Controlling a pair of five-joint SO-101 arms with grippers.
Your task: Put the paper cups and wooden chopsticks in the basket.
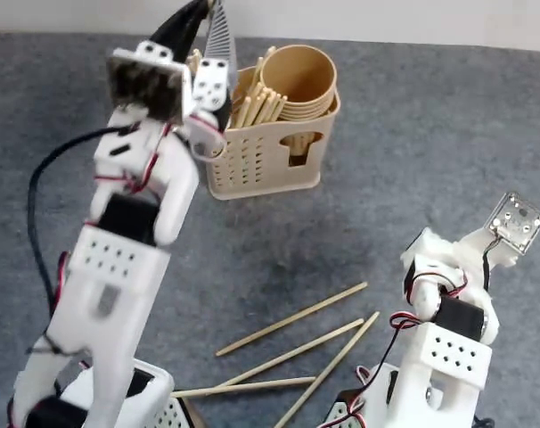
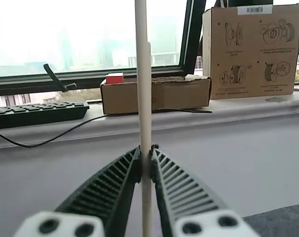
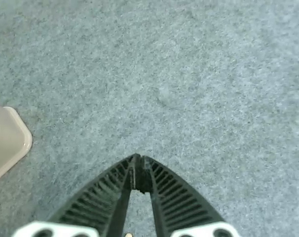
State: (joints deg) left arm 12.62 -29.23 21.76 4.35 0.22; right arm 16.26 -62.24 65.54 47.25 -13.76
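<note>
Grips two wooden chopsticks (image 2: 142, 74) upright in the left pincer (image 2: 145, 153), clamped tight, raised just beside the basket (image 1: 261, 165) at the desk's (image 1: 430, 134) far edge. Shows stacked paper cups (image 1: 298, 78) and more chopsticks (image 1: 257, 102) standing inside. Finds four loose chopsticks (image 1: 292, 319) lying toward the near edge. Holds the right pincer (image 3: 138, 160) pressed together, seemingly empty, above bare desk.

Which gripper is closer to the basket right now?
Left. The left gripper is up by the basket's rim, shut on two chopsticks. The right gripper is over the grey mat, well apart from the basket.
</note>
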